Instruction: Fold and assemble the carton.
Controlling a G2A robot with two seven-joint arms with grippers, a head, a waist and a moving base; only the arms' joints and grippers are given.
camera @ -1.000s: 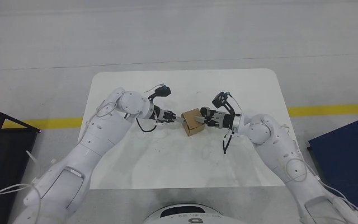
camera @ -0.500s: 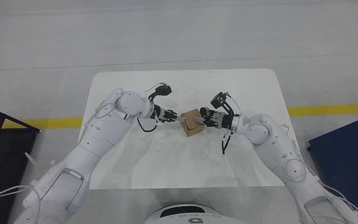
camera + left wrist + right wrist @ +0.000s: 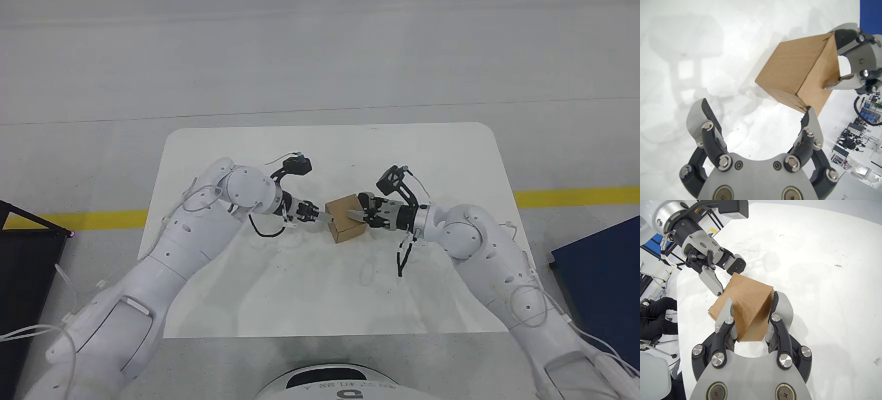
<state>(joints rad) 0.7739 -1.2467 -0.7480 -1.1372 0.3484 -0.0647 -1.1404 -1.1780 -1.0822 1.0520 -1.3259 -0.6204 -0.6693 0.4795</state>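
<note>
Brown carton near the middle of the white surface, tilted on a corner, flaps folded shut on the sides in view, inside hidden. Clamped at one end by the right pincer, one finger on each of two adjoining faces. At the other end, the left pincer, fingers spread wide apart, gripping nothing, one fingertip right at the carton's lower corner, the other well off it over bare surface. Cannot tell whether the carton's low edge touches the surface or hangs just above it. Around the surface, grey floor crossed by a yellow line. Beyond the surface's edge in the left wrist view, racks and equipment farther off in the room.
</note>
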